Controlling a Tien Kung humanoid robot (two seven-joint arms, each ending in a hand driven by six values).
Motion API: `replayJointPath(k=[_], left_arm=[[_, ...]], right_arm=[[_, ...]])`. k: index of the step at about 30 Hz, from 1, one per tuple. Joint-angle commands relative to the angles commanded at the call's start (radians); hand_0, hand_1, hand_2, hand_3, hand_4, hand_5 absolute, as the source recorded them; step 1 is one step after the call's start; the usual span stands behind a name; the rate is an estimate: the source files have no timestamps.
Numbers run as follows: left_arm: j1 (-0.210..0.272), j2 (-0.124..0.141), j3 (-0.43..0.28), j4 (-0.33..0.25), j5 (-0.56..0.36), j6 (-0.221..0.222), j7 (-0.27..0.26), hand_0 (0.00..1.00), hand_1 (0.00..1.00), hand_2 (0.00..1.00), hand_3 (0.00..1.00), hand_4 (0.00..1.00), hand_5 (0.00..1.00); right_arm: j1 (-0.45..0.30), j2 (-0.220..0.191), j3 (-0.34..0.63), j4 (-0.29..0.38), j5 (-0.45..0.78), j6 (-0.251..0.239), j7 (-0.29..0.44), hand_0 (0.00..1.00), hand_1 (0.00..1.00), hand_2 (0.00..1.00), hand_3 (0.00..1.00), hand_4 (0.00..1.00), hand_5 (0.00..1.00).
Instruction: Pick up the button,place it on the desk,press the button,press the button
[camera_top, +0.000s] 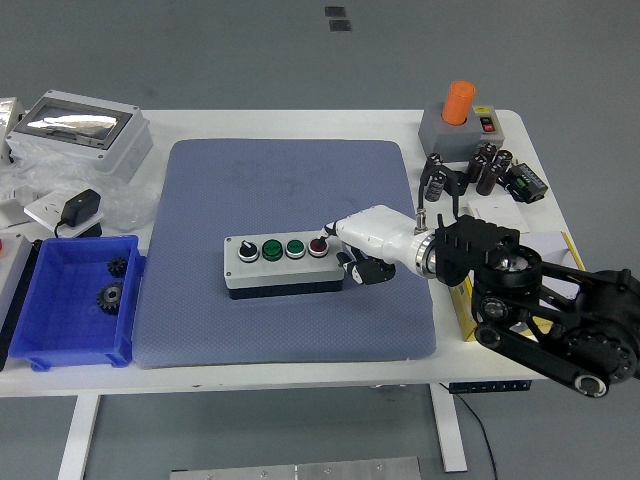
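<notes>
Head view puts your right arm nearest, its black links coming in from the lower right corner and crossing the table's (300, 375) near edge. Follow it up and left and you reach the right hand (362, 243), white-shelled, with one finger stretched out towards the red button (318, 246) and the others curled under by the box's right end. The fingertip sits at or on that red button; you cannot tell from here whether it is actually pushed down. The hand grasps nothing.

Your button box (284, 263) lies flat on the grey mat (285, 180), near the mat's middle, carrying a black knob at its left end, two green buttons (283, 248), and the red one at the right. So picking it up and setting it down look finished, and you appear to be in one of the two presses. At least one press likely remains, though nothing here shows how many are done.

Left of the mat, a blue bin (70, 300) holds small gears. Farther back, a grey box with an orange cylinder (459, 103) stands at the far right corner. Your left hand is out of sight.
</notes>
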Motion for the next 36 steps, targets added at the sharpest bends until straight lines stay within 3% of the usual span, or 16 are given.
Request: replayJointPath(k=[7, 13, 17, 23, 24, 29, 30, 35, 36], left_arm=[[0.001, 0.000, 0.000, 0.001, -0.002, 0.001, -0.003, 0.660, 0.617, 0.611, 0.721, 0.930, 0.626], [0.003, -0.001, 0.001, 0.002, -0.004, 0.002, -0.005, 0.660, 0.619, 0.611, 0.721, 0.929, 0.626], [0.003, -0.003, 0.000, 0.001, 0.000, 0.001, -0.002, 0.660, 0.619, 0.611, 0.721, 0.929, 0.626], [-0.006, 0.004, -0.015, 0.003, 0.027, -0.004, -0.003, 0.661, 0.619, 0.612, 0.721, 0.928, 0.628], [-0.009, 0.006, -0.018, 0.004, 0.033, -0.005, -0.004, 0.661, 0.617, 0.611, 0.721, 0.927, 0.629], [-0.021, 0.018, -0.036, 0.005, 0.069, -0.013, -0.006, 0.661, 0.617, 0.611, 0.721, 0.927, 0.629], [-0.022, 0.021, -0.040, 0.005, 0.076, -0.015, -0.006, 0.661, 0.617, 0.612, 0.721, 0.926, 0.628], [-0.025, 0.030, -0.048, 0.005, 0.095, -0.020, -0.004, 0.661, 0.617, 0.612, 0.721, 0.926, 0.628], [-0.027, 0.032, -0.051, 0.005, 0.099, -0.022, -0.004, 0.661, 0.618, 0.612, 0.722, 0.927, 0.629]], right_arm=[[-0.004, 0.000, -0.010, -0.003, -0.010, -0.020, 0.002, 0.162, 0.201, 0.220, 0.785, 0.255, 0.029], [-0.031, -0.030, 0.098, 0.045, 0.075, -0.057, 0.083, 0.162, 0.200, 0.218, 0.783, 0.253, 0.030], [-0.092, -0.046, 0.197, 0.097, 0.179, -0.082, 0.157, 0.162, 0.200, 0.218, 0.783, 0.253, 0.030], [-0.216, -0.011, 0.348, 0.090, 0.289, -0.234, 0.278, 0.160, 0.198, 0.213, 0.764, 0.250, 0.039], [-0.236, -0.003, 0.371, 0.085, 0.298, -0.260, 0.295, 0.169, 0.209, 0.233, 0.743, 0.476, 0.140], [-0.353, 0.025, 0.495, 0.064, 0.363, -0.400, 0.396, 0.169, 0.209, 0.233, 0.743, 0.476, 0.140], [-0.379, 0.028, 0.523, 0.059, 0.377, -0.428, 0.416, 0.337, 0.439, 0.533, 0.731, 0.660, 0.266], [-0.479, 0.034, 0.623, 0.046, 0.424, -0.526, 0.472, 0.337, 0.439, 0.533, 0.731, 0.660, 0.266], [-0.499, 0.037, 0.642, 0.044, 0.432, -0.540, 0.482, 0.577, 0.666, 0.701, 0.769, 0.711, 0.337]])
